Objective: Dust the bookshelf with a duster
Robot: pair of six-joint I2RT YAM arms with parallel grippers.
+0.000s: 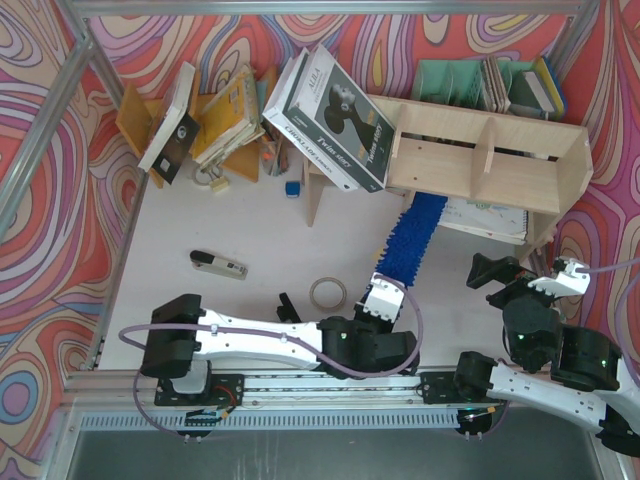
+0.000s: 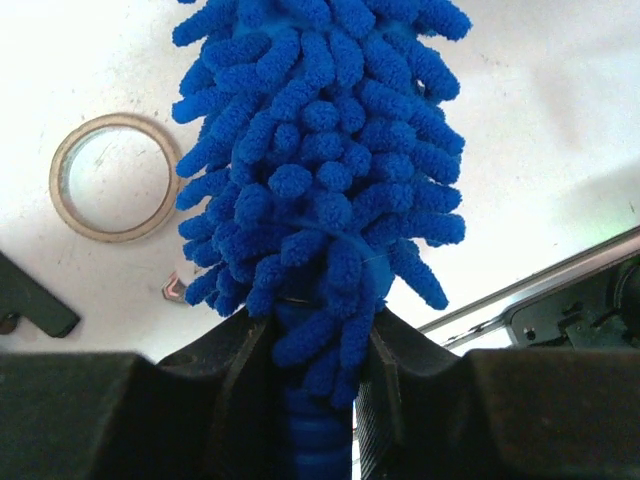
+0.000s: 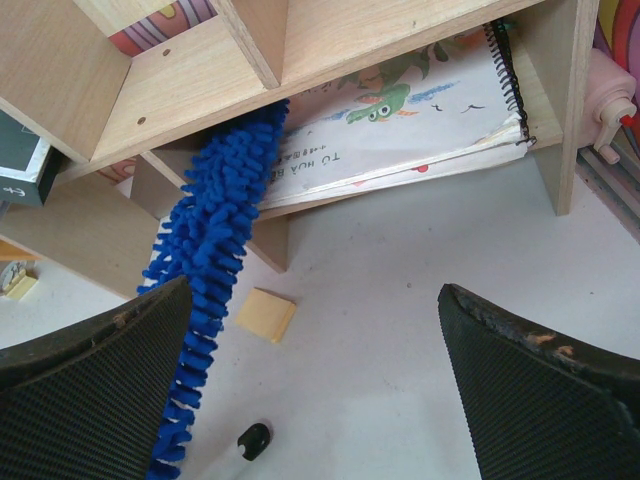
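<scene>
The bright blue fluffy duster (image 1: 410, 240) runs from my left gripper (image 1: 385, 292) up to the light plywood bookshelf (image 1: 480, 150). Its tip lies under the shelf board in the lower tier, beside a spiral-bound picture book (image 3: 400, 130). In the left wrist view my left gripper (image 2: 315, 390) is shut on the duster (image 2: 320, 150) where the fluff meets the ribbed handle. My right gripper (image 1: 520, 272) hovers open in front of the bookshelf's right end. The right wrist view shows the right gripper (image 3: 315, 390) with nothing between its fingers, the duster (image 3: 210, 250) on its left and the bookshelf (image 3: 200, 90) ahead.
A tape ring (image 1: 328, 293) lies left of the left gripper, and a white-and-black marker pen (image 1: 218, 264) further left. A yellow note pad (image 3: 266, 314) and a black cap (image 3: 254, 440) lie before the shelf. A black box (image 1: 330, 105), an orange rack (image 1: 135, 125) and a teal organizer (image 1: 445, 80) stand behind.
</scene>
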